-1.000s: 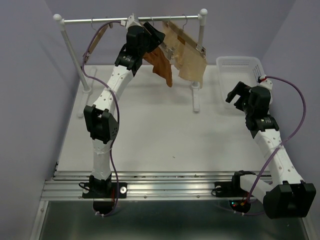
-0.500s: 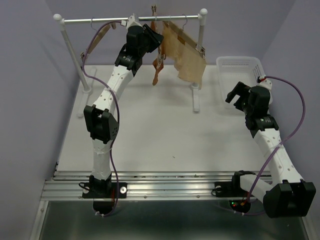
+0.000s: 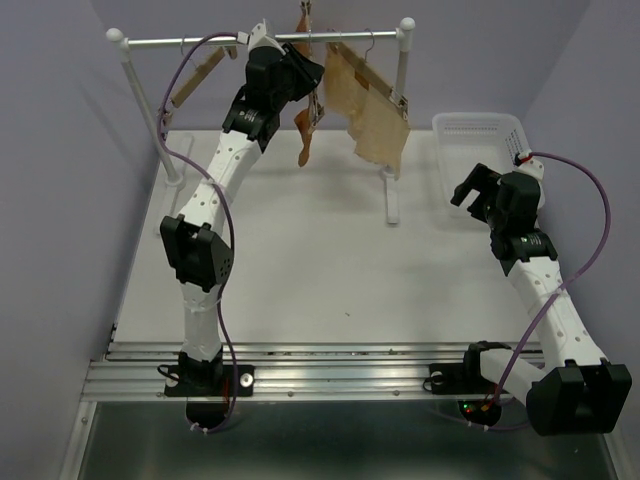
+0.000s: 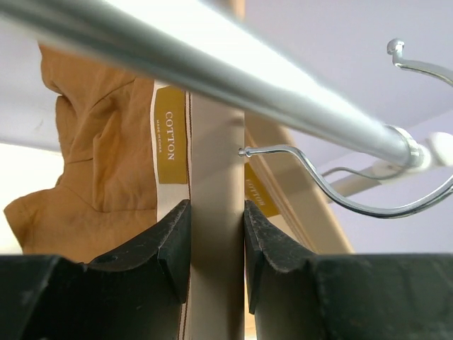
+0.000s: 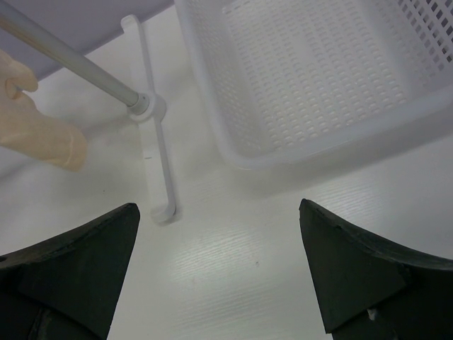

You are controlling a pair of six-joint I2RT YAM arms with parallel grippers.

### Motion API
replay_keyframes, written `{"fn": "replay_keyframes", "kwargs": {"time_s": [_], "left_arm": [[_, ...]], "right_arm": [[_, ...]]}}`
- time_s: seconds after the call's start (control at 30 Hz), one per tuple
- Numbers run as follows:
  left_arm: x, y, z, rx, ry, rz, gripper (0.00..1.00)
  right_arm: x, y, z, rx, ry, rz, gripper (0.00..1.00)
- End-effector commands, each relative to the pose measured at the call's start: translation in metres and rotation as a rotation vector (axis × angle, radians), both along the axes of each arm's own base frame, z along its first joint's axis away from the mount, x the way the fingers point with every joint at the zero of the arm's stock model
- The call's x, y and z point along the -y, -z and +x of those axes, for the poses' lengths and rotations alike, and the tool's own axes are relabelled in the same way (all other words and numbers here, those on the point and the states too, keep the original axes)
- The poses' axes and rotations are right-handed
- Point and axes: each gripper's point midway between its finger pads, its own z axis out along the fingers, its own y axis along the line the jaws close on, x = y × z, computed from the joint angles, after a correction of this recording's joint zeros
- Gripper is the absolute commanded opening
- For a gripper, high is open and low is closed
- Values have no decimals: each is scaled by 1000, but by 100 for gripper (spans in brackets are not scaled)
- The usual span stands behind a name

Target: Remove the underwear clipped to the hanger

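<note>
Rust-brown and thin as a strip: seeing the underwear [image 3: 305, 145] edge-on now at 12 o'clock of the tabletop [image 3: 300, 260], instead of facing it as a broad flap like one second ago. Gripping the hanger [image 4: 216, 142] by its light wooden bar with the left hand [image 4: 216, 212], fingers closed tight on both sides of the bar. Having turned it nearly upright and lifted it a little, so now poking one end above the rail [image 3: 200, 41].

Judging from this: controlling the hanger already, but not yet freeing the garment. Finding it still lying just beside the bar in the left wrist view, at 9 o'clock from the fingers. Seeing a metal clip at the hanger's lower end, but not being able to say open or closed. Not being able to tell either about the wire hook [image 4: 311, 177], resting on the rail or hanging free under it.

Keeping the right hand [image 5: 216, 248] spread wide and holding nothing, at 3 o'clock of the tabletop near the white basket [image 5: 233, 152], unmoved.

Reading "COTTON" in pale capitals, turned sideways, on a mustard label [image 4: 170, 134] at the pale waistband; failing to read the smaller line under it. Noticing a second label [image 4: 256, 193] of the same colour at 3 o'clock from the bar, half hidden, probably carrying the same word. Finding no brand name.
</note>
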Motion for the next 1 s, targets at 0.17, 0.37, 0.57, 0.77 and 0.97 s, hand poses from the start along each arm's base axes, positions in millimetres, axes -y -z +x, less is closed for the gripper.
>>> {"fn": "replay_keyframes", "kwargs": {"time_s": [0.17, 0.37, 0.57, 0.77, 0.97], "left_arm": [[-11, -103, -50, 249, 53, -35, 0], [-12, -96, -53, 234, 58, -19, 0], [-13, -82, -61, 210, 71, 14, 0], [-14, -77, -72, 247, 96, 52, 0], [-17, -67, -81, 243, 111, 93, 0]], "right_arm": [[1, -15, 2, 46, -4, -10, 100], [0, -15, 1, 47, -11, -9, 100], [-2, -15, 1, 47, -21, -7, 100], [-14, -12, 4, 49, -92, 8, 100], [-22, -14, 5, 60, -142, 9, 100]]}}
